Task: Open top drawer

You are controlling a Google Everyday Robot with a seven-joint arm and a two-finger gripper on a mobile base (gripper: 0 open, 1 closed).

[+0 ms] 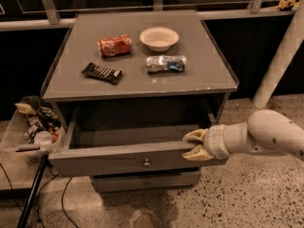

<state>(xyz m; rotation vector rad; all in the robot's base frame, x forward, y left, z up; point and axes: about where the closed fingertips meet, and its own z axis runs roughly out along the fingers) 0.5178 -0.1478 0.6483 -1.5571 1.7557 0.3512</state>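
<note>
On top of the grey bench [199, 75] a crushed red can [114, 45] lies on its side toward the back left. A white bowl [159, 38] stands just to its right, near the back edge. A dark snack bar [101, 72] lies slantwise toward the left edge, and a crumpled silver-and-blue packet [166, 63] sits near the middle, in front of the bowl. All four are apart from one another and well back from the front edge.

Below the left front corner a clear bin of odds and ends [33, 127] sits just beside the open drawer's left end. A black stand leg [31, 194] and loose cables [61, 198] lie on the speckled floor beneath it. A white slanted post [280, 61] rises beyond the right edge.

The top drawer [109, 160] is pulled out from under the front edge, showing a plain grey inside, with its small round knob [147, 163] at the middle of the front panel. A narrower drawer [142, 182] below it is closed.

The white arm [266, 137] reaches in from the right, roughly level, below the right front corner. Its claw [192, 145] is at the right end of the drawer's front panel. The tan fingers [194, 136] are spread apart, one above the panel's top edge and one in front of it. The gap looks wider than the edge, so they do not seem to pinch it.
</note>
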